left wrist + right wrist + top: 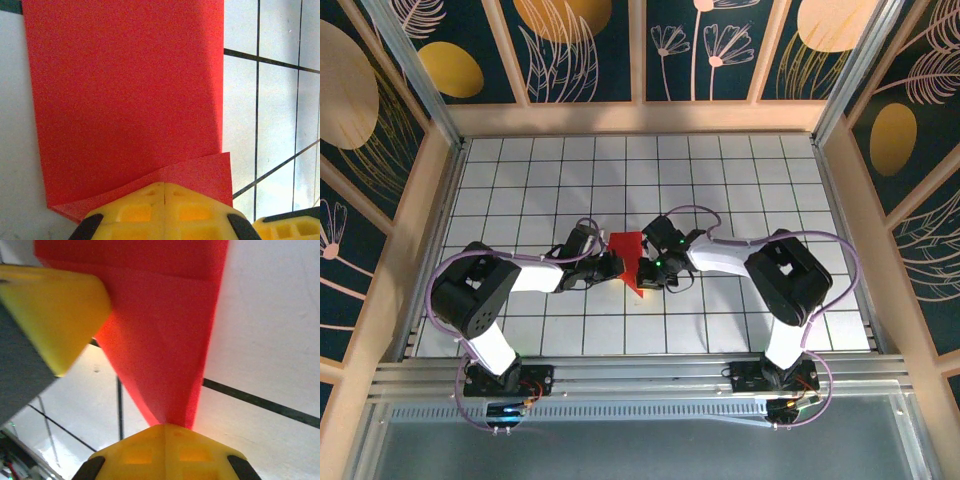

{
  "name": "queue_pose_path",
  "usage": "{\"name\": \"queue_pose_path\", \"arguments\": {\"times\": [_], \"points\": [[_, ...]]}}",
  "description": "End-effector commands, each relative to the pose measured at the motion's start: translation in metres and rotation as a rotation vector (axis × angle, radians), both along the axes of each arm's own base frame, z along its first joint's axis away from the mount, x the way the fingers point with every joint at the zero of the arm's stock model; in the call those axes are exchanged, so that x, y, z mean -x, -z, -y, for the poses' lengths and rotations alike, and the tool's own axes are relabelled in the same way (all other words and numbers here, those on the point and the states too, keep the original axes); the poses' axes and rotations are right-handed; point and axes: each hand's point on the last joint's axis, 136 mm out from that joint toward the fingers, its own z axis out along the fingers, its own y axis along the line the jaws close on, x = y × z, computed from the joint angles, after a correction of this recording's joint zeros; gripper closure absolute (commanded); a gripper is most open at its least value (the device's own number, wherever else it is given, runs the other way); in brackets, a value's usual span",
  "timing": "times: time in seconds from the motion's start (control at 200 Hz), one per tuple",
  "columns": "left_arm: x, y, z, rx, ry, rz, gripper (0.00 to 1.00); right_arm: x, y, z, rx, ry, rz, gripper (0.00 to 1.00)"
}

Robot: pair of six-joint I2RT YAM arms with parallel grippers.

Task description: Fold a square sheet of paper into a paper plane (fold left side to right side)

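The square sheet of paper, bright red, lies near the middle of the white gridded table, right between the two arms' tips, with one pointed corner reaching toward the near edge. The left gripper meets it from the left and the right gripper from the right, so the two come close together over the sheet. In the left wrist view the paper spreads flat away from the left gripper, whose yellow fingers are pressed together with no gap. A narrow folded flap of the sheet runs along its near edge and disappears under the fingertips; I cannot tell whether they pinch that edge or only press on it. One yellow finger of the right gripper shows just beside them. In the right wrist view the paper narrows to a creased point that runs straight into the seam of the right gripper, whose fingers are closed tight on it. A finger of the left gripper sits against the sheet's left side.
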Motion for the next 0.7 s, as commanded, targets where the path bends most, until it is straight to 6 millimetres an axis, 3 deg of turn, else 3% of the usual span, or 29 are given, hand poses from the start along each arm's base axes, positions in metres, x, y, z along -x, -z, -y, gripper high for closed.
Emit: {"name": "queue_pose_path", "arguments": {"times": [0.0,0.405,0.691], "points": [[0.011,0.029,-0.018,-0.096,-0.026,-0.068,1.0,-0.01,-0.029,-0.019,-0.118,0.016,0.031,1.0],[0.012,0.029,-0.018,-0.095,-0.028,-0.073,1.0,-0.024,-0.01,-0.032,-0.139,0.055,0.048,1.0],[0.013,0.034,-0.02,-0.109,-0.034,-0.094,1.0,-0.015,0.003,-0.034,-0.13,0.042,0.015,1.0]]}}
